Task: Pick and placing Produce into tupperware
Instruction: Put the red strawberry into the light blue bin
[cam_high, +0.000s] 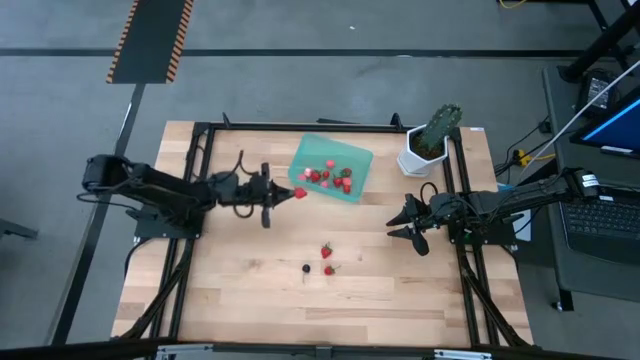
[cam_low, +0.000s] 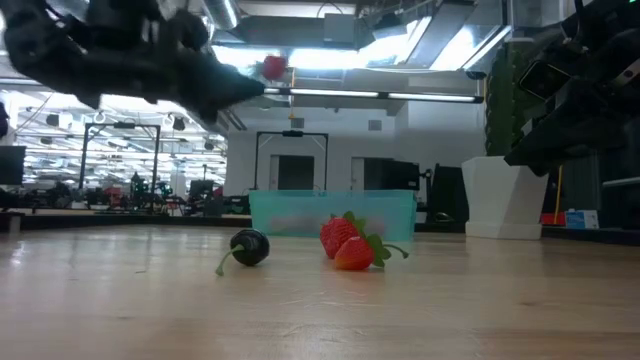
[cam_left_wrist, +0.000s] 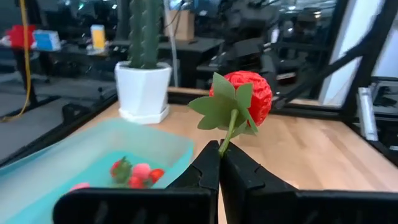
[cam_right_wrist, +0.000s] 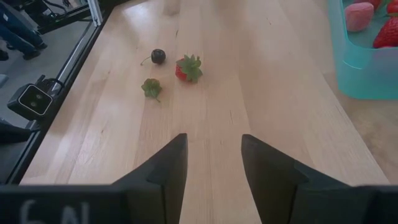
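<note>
1. Your left gripper (cam_high: 292, 192) is closed tight on the green stem of a red strawberry (cam_left_wrist: 247, 96), holding it up off the tabletop (cam_high: 250, 290).
2. In the high view that strawberry hangs just at the left edge of the tupperware (cam_high: 360, 160), which sits toward the far side of the tabletop, near the middle.
3. Inside the tupperware you can see a cluster of red and pale pink berries (cam_high: 330, 175); the left wrist view shows a few of them lying on its teal floor.
4. Your right gripper (cam_high: 400, 226) is partly open and has nothing between its fingers; it hovers over bare wood at the right side of the tabletop, to the near right of the tupperware.
5. Three loose pieces lie on the wood near the middle, nearer than the tupperware: a dark berry (cam_high: 306, 268) on the left and two red strawberries (cam_high: 327, 251) just to its right.
6. In the low view the two red ones touch each other, and the dark berry lies close beside them with its stem toward the wood.
7. A cactus in a white pot (cam_high: 422, 155) stands at the far right corner, just right of the tupperware.
</note>
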